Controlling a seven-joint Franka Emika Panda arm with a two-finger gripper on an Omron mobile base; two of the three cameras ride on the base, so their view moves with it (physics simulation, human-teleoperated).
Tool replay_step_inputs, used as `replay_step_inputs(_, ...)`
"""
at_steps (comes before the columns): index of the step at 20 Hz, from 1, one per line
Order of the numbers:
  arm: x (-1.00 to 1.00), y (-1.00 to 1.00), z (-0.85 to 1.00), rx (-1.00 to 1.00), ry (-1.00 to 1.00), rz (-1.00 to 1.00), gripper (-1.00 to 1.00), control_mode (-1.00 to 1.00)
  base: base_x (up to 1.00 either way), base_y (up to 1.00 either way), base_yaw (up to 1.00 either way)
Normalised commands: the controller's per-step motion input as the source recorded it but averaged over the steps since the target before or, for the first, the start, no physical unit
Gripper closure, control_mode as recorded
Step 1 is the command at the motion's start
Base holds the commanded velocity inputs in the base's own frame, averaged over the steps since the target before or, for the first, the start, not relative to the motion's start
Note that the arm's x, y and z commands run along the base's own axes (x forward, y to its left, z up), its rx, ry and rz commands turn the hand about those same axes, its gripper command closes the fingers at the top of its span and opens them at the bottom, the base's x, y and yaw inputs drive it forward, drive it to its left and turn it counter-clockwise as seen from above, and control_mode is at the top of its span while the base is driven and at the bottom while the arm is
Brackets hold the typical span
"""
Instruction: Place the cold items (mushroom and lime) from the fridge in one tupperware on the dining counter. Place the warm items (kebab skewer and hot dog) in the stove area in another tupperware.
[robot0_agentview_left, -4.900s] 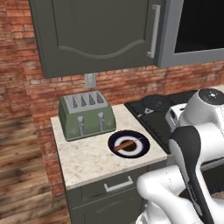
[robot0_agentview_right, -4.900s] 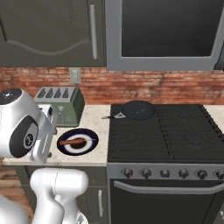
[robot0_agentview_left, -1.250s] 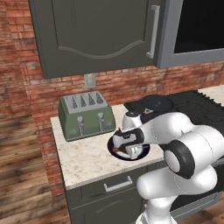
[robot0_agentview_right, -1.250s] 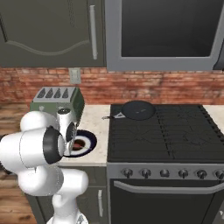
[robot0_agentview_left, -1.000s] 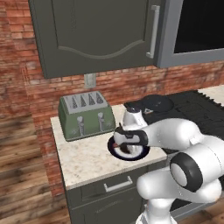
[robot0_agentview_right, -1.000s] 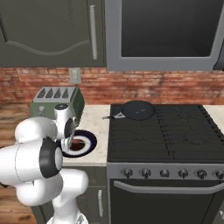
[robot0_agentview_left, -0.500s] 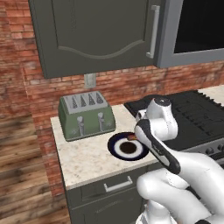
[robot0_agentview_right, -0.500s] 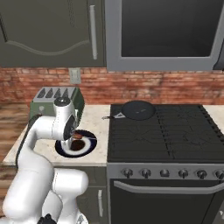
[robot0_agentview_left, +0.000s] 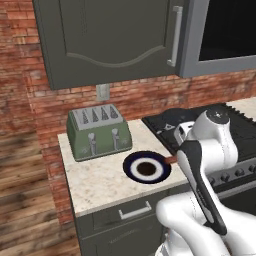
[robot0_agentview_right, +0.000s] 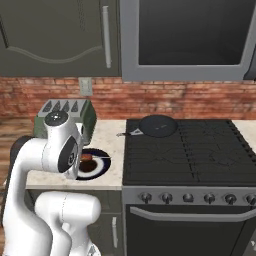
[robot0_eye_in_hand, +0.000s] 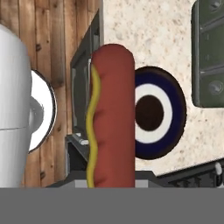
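Hand view: hot dog (robot0_eye_in_hand: 111, 118) fills end effector's grasp.

Speckled stone counter beside the stove

The pale counter (robot0_agentview_left: 95, 182) carries a green four-slot toaster (robot0_agentview_left: 99, 131) toward the brick wall and, just in front of it to the stove side, a round plate (robot0_agentview_left: 147, 168) with a dark blue rim, white ring and dark centre. Toaster and plate stand apart; from the hand view the plate (robot0_eye_in_hand: 162, 113) sits near the counter's front edge.
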Motion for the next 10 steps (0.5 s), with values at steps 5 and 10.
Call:
replay_step_inputs(5, -0.11, -0.01, 0.00, -0.07, 0.02, 0.03, 1.00, -1.00, 0.00, 0.00, 0.00)
replay_step_inputs(10, -0.03, 0.00, 0.00, -0.02, 0.00, 0.00, 1.00, 1.00, -0.24, -0.12, 0.06)
